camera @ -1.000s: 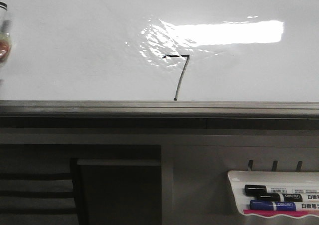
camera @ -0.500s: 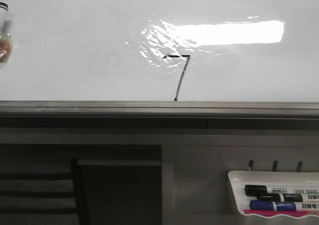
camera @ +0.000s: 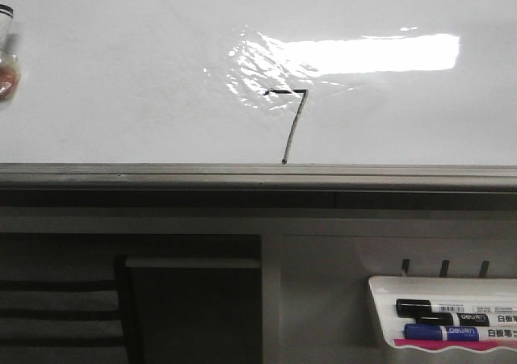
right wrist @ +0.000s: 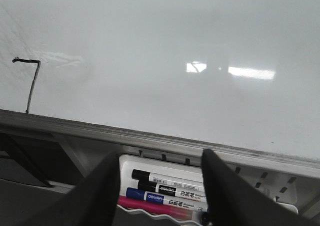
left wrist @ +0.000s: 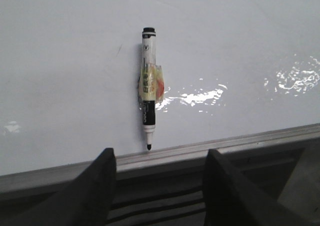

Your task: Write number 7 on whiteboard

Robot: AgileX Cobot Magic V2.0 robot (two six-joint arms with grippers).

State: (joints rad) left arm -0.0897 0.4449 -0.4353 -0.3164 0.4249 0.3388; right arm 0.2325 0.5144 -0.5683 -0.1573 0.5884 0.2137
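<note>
The whiteboard (camera: 121,73) lies flat with a bright light reflection and a grey edge rail (camera: 242,173). The number 7 (camera: 295,126) is drawn on it in black, its downstroke ending at the rail; it also shows in the right wrist view (right wrist: 33,85). An uncapped black marker (left wrist: 148,95) with yellow tape lies on the board (left wrist: 60,60), tip toward the rail; it shows at the far left of the front view (camera: 6,57). My left gripper (left wrist: 160,156) is open and empty, back from the marker over the rail. My right gripper (right wrist: 160,158) is open and empty above the marker tray.
A small white tray (camera: 384,299) hangs below the rail at the right and holds black, blue and pink markers (right wrist: 170,186). A dark frame and shelf sit below the rail at the left (camera: 194,299).
The marker at the front view's left edge was blurred a second ago and now lies still. The 7 and the tray have not changed.
</note>
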